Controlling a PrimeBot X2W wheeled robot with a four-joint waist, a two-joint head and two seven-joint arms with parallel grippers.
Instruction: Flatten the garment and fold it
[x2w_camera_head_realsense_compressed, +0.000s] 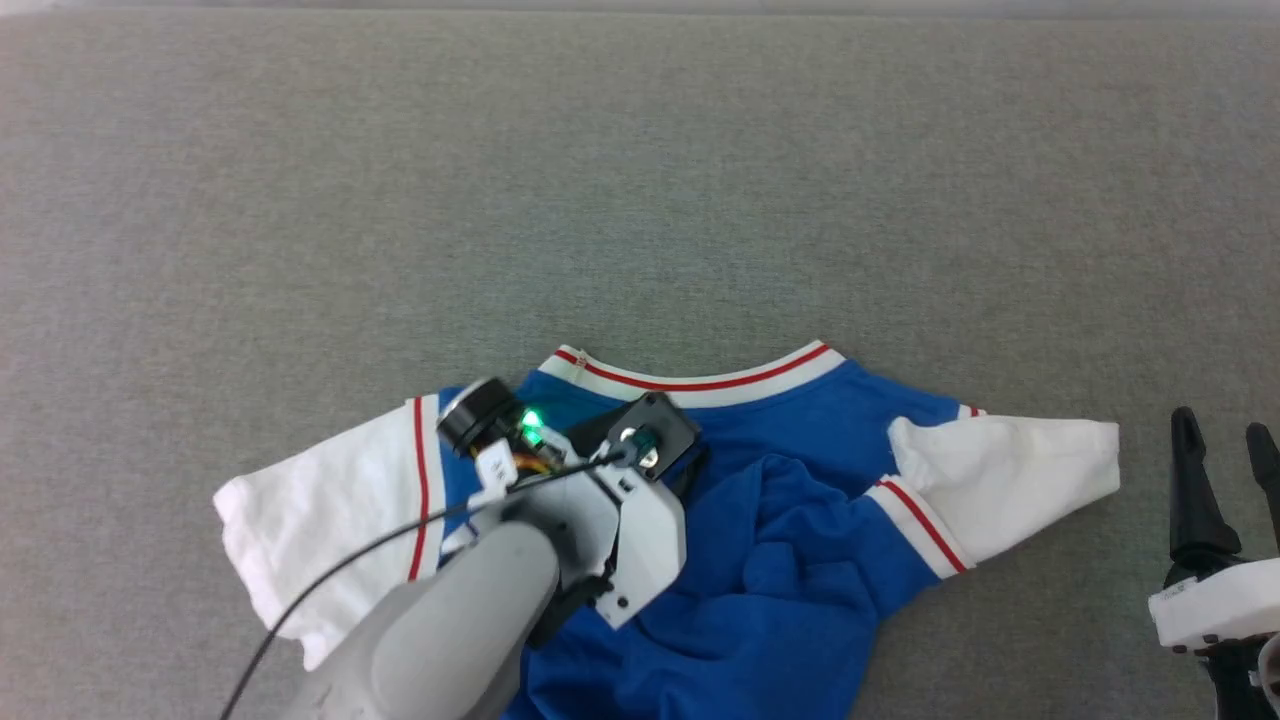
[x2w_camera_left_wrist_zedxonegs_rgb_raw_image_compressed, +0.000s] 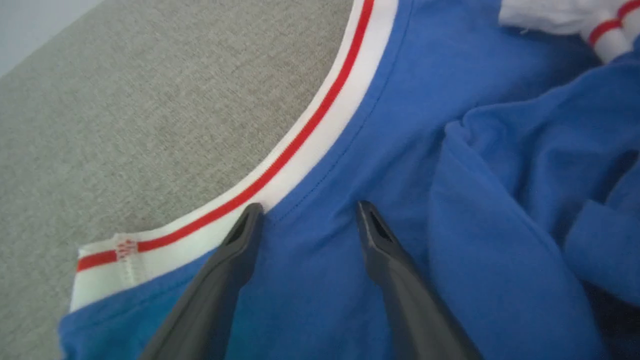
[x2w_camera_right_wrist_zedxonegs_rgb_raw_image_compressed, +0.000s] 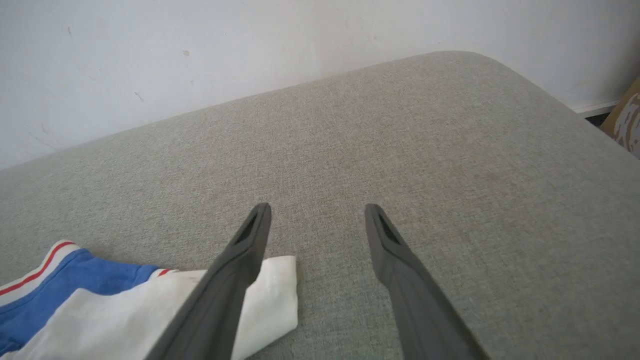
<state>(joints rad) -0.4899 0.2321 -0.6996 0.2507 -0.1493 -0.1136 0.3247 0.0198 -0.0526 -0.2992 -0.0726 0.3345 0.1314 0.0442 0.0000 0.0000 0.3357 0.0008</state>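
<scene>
The garment (x2w_camera_head_realsense_compressed: 800, 560), a royal-blue T-shirt with white sleeves, lies crumpled at the near middle of the grey surface, neck band (x2w_camera_head_realsense_compressed: 700, 385) pointing away from me. Its blue body is bunched in folds, and the right sleeve (x2w_camera_head_realsense_compressed: 1010, 470) is spread out sideways. My left arm's wrist (x2w_camera_head_realsense_compressed: 600, 500) hangs over the shirt's left shoulder. In the left wrist view my left gripper (x2w_camera_left_wrist_zedxonegs_rgb_raw_image_compressed: 309, 210) is open, fingertips close over the blue cloth just below the red-striped neck band (x2w_camera_left_wrist_zedxonegs_rgb_raw_image_compressed: 320, 135), with nothing between them. My right gripper (x2w_camera_head_realsense_compressed: 1225, 450) stands open beside the right sleeve (x2w_camera_right_wrist_zedxonegs_rgb_raw_image_compressed: 150, 310), over bare surface (x2w_camera_right_wrist_zedxonegs_rgb_raw_image_compressed: 450, 200).
The grey fabric surface (x2w_camera_head_realsense_compressed: 640, 180) stretches wide beyond the shirt. In the right wrist view it ends in a rounded corner (x2w_camera_right_wrist_zedxonegs_rgb_raw_image_compressed: 550, 90) against a white wall (x2w_camera_right_wrist_zedxonegs_rgb_raw_image_compressed: 200, 50), with a brown cardboard-like thing (x2w_camera_right_wrist_zedxonegs_rgb_raw_image_compressed: 625, 120) on the floor past the edge.
</scene>
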